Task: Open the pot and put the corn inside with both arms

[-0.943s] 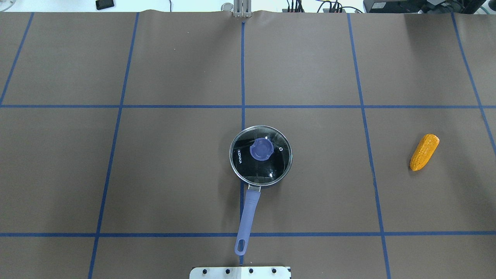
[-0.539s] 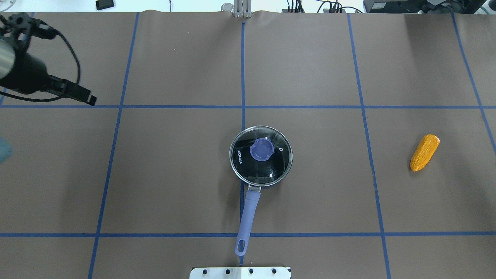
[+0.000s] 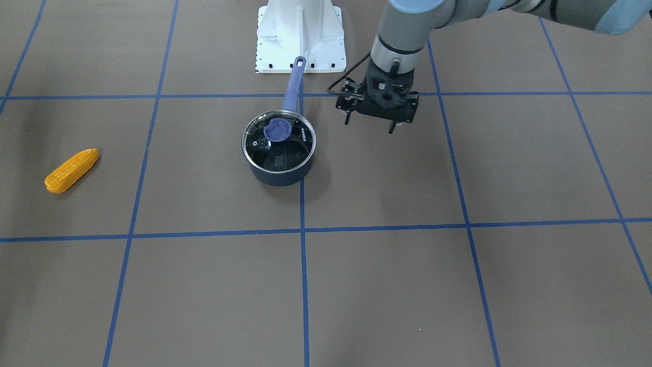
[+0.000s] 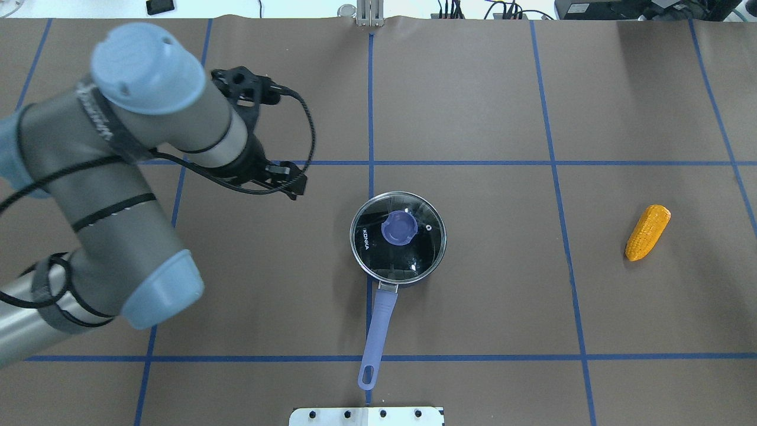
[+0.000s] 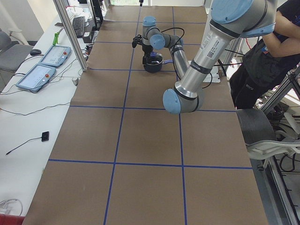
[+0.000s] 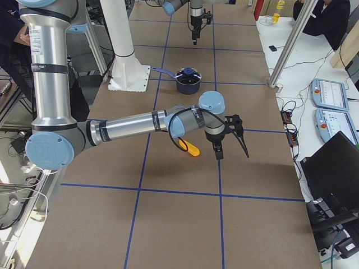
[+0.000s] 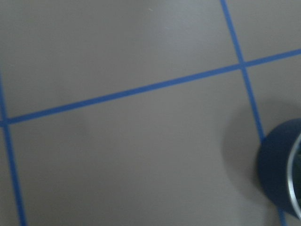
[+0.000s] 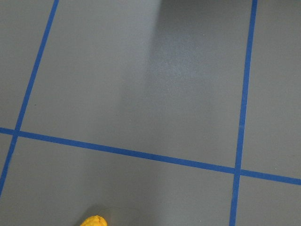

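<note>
The left fingers (image 3: 391, 127), spread and empty, hang beside the pot (image 3: 279, 176); an off-centre drop could slip off the lid knob (image 3: 277, 130). The right fingers (image 6: 242, 143), by the corn (image 3: 71, 170), are apart.

**My tally of the table: one of most things, two of the robot's parts.**

From my remote station I counted one pot (image 4: 397, 236), which carried one glass lid (image 4: 369, 251) with one blue knob (image 4: 400, 228) and one long blue handle (image 4: 378, 328). There was one corn (image 4: 648, 232). I counted two arms, the left arm (image 4: 106, 195) and the right arm (image 6: 129, 126), and two grippers, the left gripper (image 3: 369, 126) and the right gripper (image 6: 231, 154), on one white pedestal (image 3: 300, 35). In the overhead view I made out five blue tape lines (image 4: 371, 118) running away from the robot and two crossing them. On the side bench lay two control pendants (image 5: 55, 52). I also saw two people, one by the pedestal (image 6: 11, 39) and one at the far bench (image 6: 328, 19).
</note>
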